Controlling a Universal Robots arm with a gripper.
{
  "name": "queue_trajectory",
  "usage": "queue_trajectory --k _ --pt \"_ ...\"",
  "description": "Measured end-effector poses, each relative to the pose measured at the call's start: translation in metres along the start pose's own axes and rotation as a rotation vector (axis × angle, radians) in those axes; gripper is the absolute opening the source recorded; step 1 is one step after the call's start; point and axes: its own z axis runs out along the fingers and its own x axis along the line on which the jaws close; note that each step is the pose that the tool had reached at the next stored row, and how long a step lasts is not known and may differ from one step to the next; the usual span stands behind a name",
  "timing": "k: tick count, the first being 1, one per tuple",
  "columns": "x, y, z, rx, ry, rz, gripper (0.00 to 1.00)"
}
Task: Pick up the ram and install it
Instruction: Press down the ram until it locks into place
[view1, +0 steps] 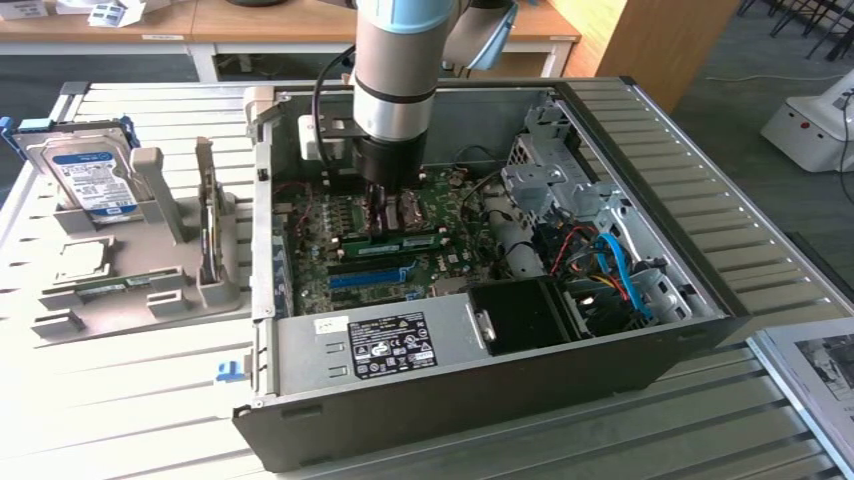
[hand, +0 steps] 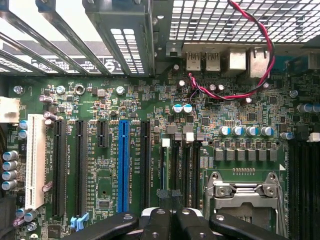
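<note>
Inside PC case (view1: 641, 190), closed hand (view1: 388, 222) on ram (view1: 395, 241), walls close.

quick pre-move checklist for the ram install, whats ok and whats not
1. Pincer down inside the open computer case, over the motherboard: ok.
2. Pincer closed: ok.
3. Ram lying along the board just below the pincer tips: ok.
4. Pincer gripping the ram or only touching it: cannot tell.
5. Ram fully seated in its slot: cannot tell.
6. Hard drive standing in the holder outside the case, clear of the arm: ok.
</note>
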Motion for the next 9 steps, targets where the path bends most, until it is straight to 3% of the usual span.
queue_trajectory --k 2,5,6,9 --pt "0.000 0.0000 -0.0005 0.0002 -0.0005 0.000 0.11" --pt "0.000 0.0009 -0.0239 -0.0009 -0.0001 0.000 0.11" --pt "0.000 0.0011 -0.0276 -0.0010 0.0000 0.000 0.11" --pt "0.000 0.0012 -0.0312 -0.0013 0.0000 0.000 0.11"
